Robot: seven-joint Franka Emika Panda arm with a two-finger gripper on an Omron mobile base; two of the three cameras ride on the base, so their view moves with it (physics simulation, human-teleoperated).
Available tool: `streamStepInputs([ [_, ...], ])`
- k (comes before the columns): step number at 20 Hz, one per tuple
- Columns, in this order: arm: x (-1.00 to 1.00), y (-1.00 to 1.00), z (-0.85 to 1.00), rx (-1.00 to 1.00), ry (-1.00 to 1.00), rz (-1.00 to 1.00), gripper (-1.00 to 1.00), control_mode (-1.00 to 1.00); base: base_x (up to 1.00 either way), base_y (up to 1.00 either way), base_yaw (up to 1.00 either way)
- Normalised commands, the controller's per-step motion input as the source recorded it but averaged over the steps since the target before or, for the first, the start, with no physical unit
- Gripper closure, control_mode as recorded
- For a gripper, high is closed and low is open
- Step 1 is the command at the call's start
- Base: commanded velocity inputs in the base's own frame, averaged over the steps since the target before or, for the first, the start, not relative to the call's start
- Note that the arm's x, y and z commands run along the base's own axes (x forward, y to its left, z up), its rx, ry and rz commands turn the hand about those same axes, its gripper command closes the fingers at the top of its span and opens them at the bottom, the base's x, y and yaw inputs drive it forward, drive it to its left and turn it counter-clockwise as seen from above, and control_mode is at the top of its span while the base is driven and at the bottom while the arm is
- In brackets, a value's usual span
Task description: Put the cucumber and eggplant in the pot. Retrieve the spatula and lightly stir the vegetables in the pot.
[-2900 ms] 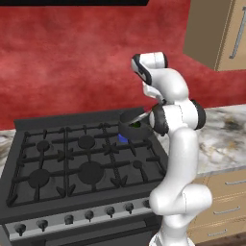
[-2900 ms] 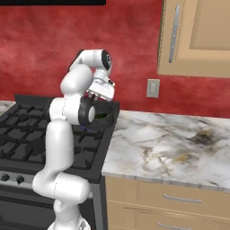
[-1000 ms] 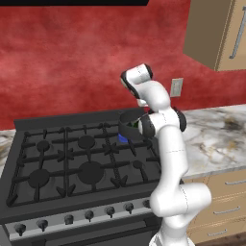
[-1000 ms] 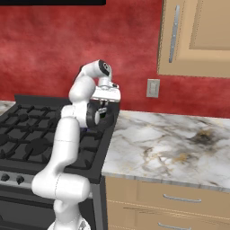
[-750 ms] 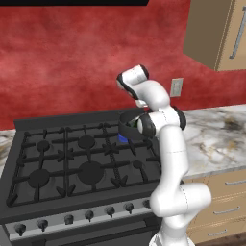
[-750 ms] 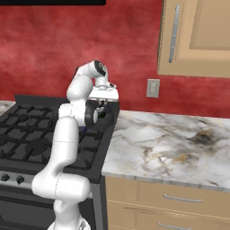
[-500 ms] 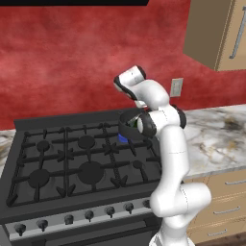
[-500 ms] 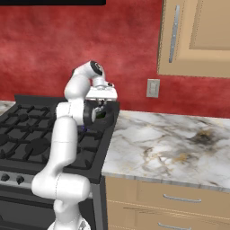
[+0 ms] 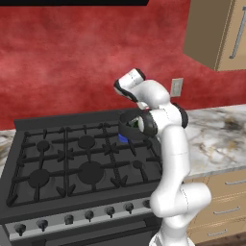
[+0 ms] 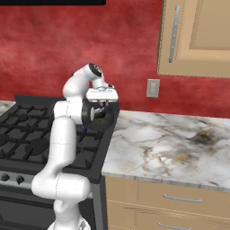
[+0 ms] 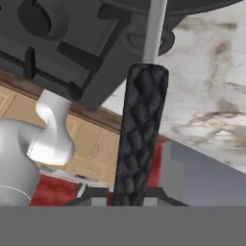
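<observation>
Gripper (image 10: 99,107) sits low over the rear R corner of the black gas stove (image 9: 57,163), hand pointing down. In hand view the gripper (image 11: 127,198) is closed narrow on the spatula (image 11: 141,134), a utensil w/ a dark woven-texture handle and a thin silver-grey shaft. The handle rises straight up from between the finger tips, and the shaft runs on away from the gripper to a dark round rim at the far end of that view. I cannot see the blade end. The low round dark metal pot (image 10: 107,120) is directly below the gripper, on the stove's rear R burner and partly masked by the arm's elbow. In L base view the pot (image 9: 128,129) shows as a dark ring next to the elbow. A green item, approx. cucumber colour (image 10: 99,116), shows inside the pot rim just under the gripper; I cannot ID it for certain. A small blue gas flame shows under the pot. The white-grey marble countertop (image 10: 170,148) extends to the R of the gripper.
</observation>
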Motion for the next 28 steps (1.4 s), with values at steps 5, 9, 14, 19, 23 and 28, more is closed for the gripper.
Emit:
streamStepInputs([
  [5, -0.44, -0.48, -0.31, 0.02, 0.05, 0.01, 1.00, -1.00, 0.00, 0.00, 0.00],
  [9, -0.12, -0.44, -0.03, 0.03, 0.00, 0.02, 1.00, -1.00, 0.00, 0.00, 0.00],
  [14, 0.00, -0.22, 0.00, 0.02, 0.00, 0.03, 1.00, -1.00, 0.00, 0.00, 0.00],
  [19, 0.04, 0.02, 0.00, 0.00, 0.00, 0.07, 1.00, -1.00, 0.00, 0.00, 0.00],
  [23, 0.17, 0.23, 0.00, 0.00, 0.00, 0.08, 1.00, -1.00, 0.00, 0.00, 0.00],
  [28, 0.36, 0.51, -0.06, 0.00, 0.01, 0.08, 1.00, -1.00, 0.00, 0.00, 0.00],
])
